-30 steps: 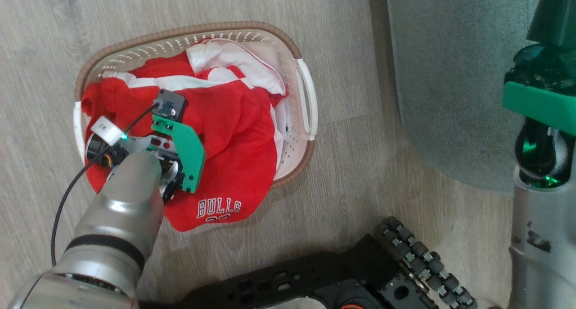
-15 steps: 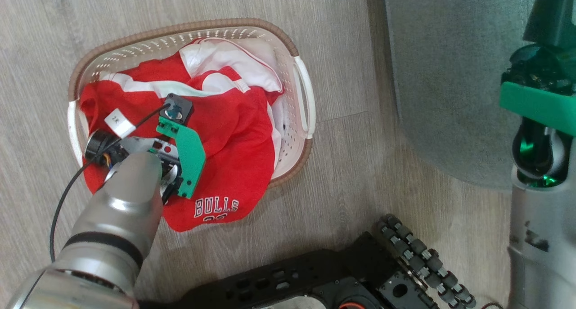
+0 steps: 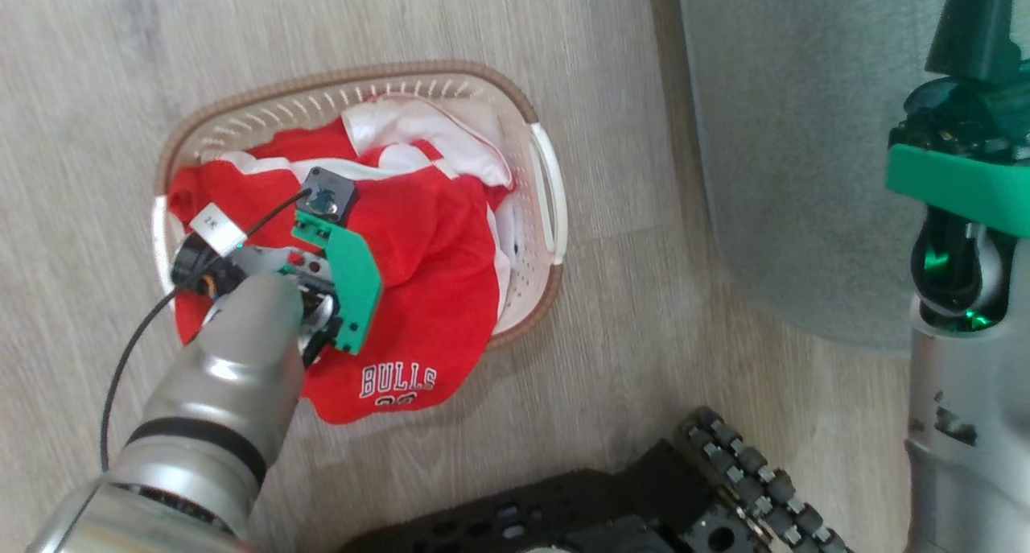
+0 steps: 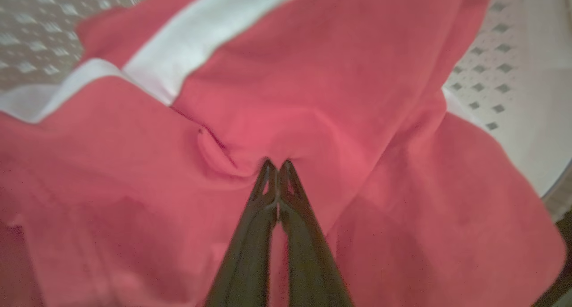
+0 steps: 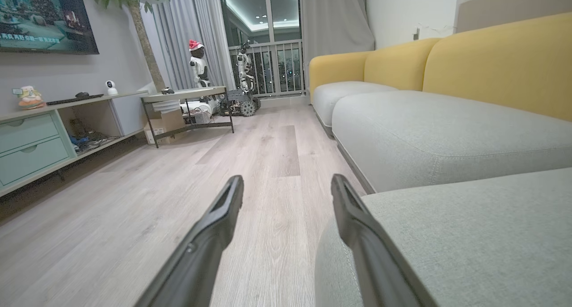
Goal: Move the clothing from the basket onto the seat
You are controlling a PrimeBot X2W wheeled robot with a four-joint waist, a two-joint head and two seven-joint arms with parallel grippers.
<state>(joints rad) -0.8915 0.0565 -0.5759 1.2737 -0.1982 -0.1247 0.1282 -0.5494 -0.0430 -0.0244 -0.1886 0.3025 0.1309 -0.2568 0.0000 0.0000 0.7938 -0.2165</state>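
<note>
Red clothing (image 3: 434, 279) heaped in the basket (image 3: 550, 184), left-centre of frame. Left gripper (image 4: 277, 165) is pressed together, probably pinching a fold (blurry) to lift it. Right gripper (image 5: 287, 180) is spread and idle by the seat (image 3: 788, 150), right side.

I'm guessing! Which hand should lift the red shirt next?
The left hand: it is shut on the red shirt in the basket. The right hand is open by the seat.
</note>
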